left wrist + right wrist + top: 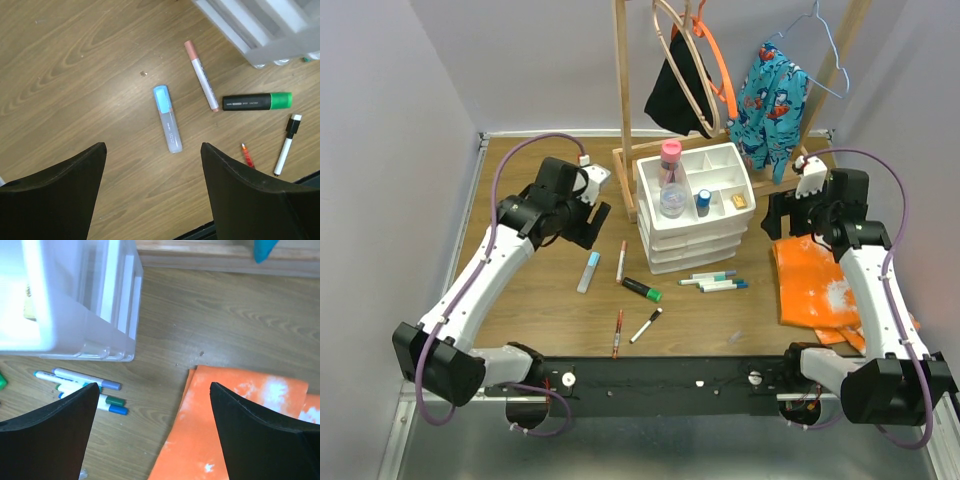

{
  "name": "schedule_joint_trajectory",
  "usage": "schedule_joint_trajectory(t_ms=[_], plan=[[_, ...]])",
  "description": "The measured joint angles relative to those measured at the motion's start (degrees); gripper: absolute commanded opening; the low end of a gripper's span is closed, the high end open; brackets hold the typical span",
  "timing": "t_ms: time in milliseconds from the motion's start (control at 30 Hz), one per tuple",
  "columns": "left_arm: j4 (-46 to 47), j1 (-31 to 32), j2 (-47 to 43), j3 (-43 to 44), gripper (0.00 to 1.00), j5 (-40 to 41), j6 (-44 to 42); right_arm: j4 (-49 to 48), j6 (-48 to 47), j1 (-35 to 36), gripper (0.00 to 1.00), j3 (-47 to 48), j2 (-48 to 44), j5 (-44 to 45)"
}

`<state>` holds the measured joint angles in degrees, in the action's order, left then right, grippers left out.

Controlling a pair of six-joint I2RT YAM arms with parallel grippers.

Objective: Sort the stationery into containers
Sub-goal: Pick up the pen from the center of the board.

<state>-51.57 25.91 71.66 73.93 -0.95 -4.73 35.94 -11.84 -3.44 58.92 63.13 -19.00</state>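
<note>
The white drawer organiser (665, 245) stands mid-table; its top tray holds a pink-capped bottle (670, 170) and a small blue-capped bottle (703, 200). On the wood lie a light-blue-capped highlighter (588, 271) (167, 118), a pink-capped white pen (621, 260) (201, 75), a green-capped black marker (642, 290) (257, 101), a red pen (617, 331) (247, 155), a black-capped white marker (646, 325) (286, 144) and several white markers (713, 281) (85, 387). My left gripper (592, 225) (152, 165) is open and empty above the highlighter. My right gripper (782, 220) (152, 405) is open and empty, right of the organiser.
An orange cloth (815, 285) (240, 425) lies at the right under my right gripper. A wooden hanger rack (630, 110) with hangers and clothes stands behind the organiser. Walls close in the table on the left, back and right.
</note>
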Motion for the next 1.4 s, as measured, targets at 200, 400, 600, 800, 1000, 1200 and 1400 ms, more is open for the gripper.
schedule_joint_trajectory(t_ms=[200,400,600,800,1000,1200,1400], plan=[[1.3,-10.8,3.5,-1.4,0.8,-6.8,0.1,3.1,-6.9,1.0,0.95,0.8,0.3,-2.3],[5.1,-12.4,4.3,-8.5,0.67,-9.7,1.6,10.7,-11.0,2.0,0.95,1.5,0.2,-2.7],[8.6,-12.3,5.0,-14.0,0.61,-10.6,5.1,15.0,-11.6,2.0,0.95,4.6,-2.8,-2.4],[9.2,-12.3,11.0,-14.3,0.65,-10.0,6.1,14.2,-12.7,2.1,0.95,3.8,-8.1,-2.6],[9.0,-12.2,15.4,-12.9,0.65,-10.0,6.2,12.4,-9.4,2.3,0.94,1.1,-9.6,-2.6],[10.3,-11.2,17.8,-11.5,0.63,-9.9,6.3,10.7,-6.1,2.3,0.94,0.0,-10.3,-2.0],[11.0,-5.7,23.1,-8.7,0.63,-8.3,6.3,8.4,-5.4,2.3,0.94,0.0,-10.3,0.0]])
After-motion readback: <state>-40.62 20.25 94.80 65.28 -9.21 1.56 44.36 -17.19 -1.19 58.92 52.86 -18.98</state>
